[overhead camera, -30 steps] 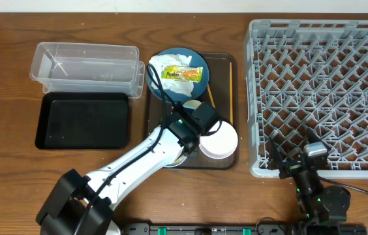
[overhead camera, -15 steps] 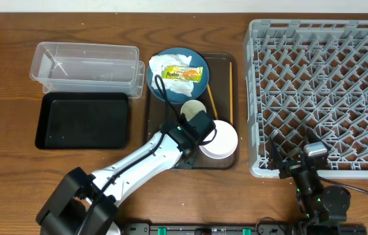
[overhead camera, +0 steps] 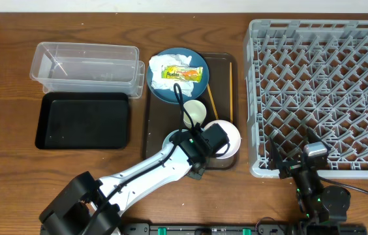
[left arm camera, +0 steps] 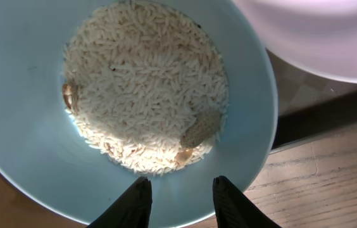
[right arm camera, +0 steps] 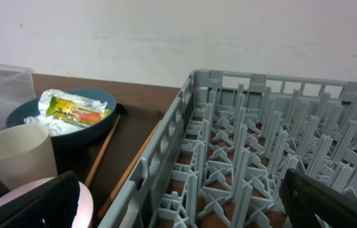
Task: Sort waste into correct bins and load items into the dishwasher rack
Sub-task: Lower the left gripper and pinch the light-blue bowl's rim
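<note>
Left gripper (left arm camera: 180,190) shifted from cup (overhead camera: 194,111) to blue bowl (left arm camera: 33,152) of rice (left arm camera: 144,82) at tray (overhead camera: 225,60) front; jaws half-parted, empty. Likely rice disposal next. Right gripper (right arm camera: 178,202) agape, idle beside rack (overhead camera: 321,85).

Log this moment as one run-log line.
left gripper: open, over light blue bowl of rice | right gripper: open, at dishwasher rack near edge | snack wrapper and tissue on dark blue plate
</note>
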Robot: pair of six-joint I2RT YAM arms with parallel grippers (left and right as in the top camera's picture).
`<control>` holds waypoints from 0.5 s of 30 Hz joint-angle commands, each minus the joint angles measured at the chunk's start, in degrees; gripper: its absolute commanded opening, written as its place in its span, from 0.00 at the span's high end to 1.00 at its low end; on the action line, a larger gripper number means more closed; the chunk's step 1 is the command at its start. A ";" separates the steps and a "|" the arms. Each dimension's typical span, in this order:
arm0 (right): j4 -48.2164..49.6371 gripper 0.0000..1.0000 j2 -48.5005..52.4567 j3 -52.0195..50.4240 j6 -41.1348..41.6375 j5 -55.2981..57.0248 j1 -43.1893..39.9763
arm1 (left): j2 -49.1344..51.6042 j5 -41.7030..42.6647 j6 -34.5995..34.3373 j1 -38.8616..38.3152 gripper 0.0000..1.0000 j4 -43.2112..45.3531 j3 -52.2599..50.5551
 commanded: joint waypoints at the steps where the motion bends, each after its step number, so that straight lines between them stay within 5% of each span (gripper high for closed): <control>1: -0.17 0.01 -0.09 -0.07 -0.24 -0.22 0.63 | -1.38 -0.33 -1.18 -0.07 0.64 -0.11 -0.15; 15: -0.17 0.01 -0.09 -0.07 -0.24 -0.22 0.63 | -10.93 -3.23 -8.26 5.27 0.58 -0.96 -0.15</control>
